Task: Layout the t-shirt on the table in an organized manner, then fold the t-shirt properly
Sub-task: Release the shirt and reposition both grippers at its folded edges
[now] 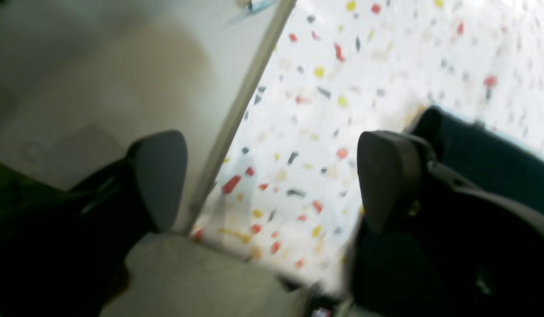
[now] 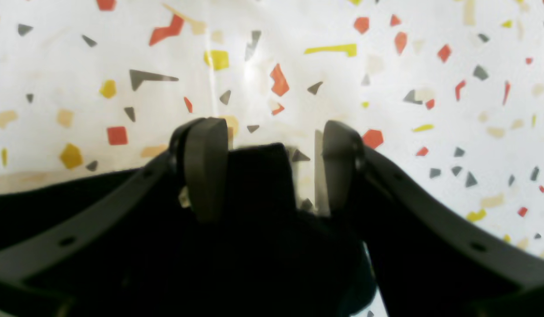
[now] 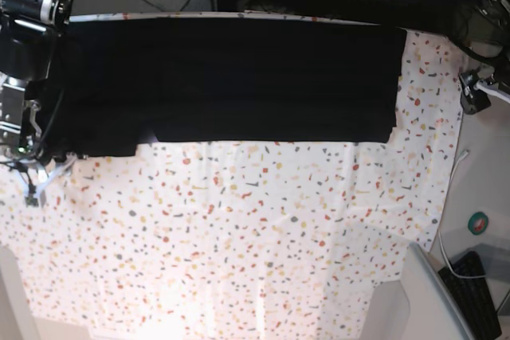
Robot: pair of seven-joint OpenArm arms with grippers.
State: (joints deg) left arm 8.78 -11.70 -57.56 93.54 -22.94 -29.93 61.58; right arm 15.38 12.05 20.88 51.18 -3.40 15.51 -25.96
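T-shirt (image 3: pixel 231 77) lies folded into a long band on table (image 3: pixel 263 228). Left gripper (image 1: pixel 272 176) and right gripper (image 2: pixel 263 167) gape, empty. Next: pinch both ends evenly, fold crosswise.

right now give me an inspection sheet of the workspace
surface: table, white with coloured flecks, cover lightly creased, near half bare
job's things: t-shirt, plain black side up, lying as a wide flat band along the far edge
clutter: nothing seen on the table
grippers: left gripper open, empty, over the table edge beside a shirt edge; right gripper open, a shirt corner lying between its fingers, not clamped
cables: white cable off the table's side; dark cables at the far end
surroundings: keyboard and a round green item beside the table
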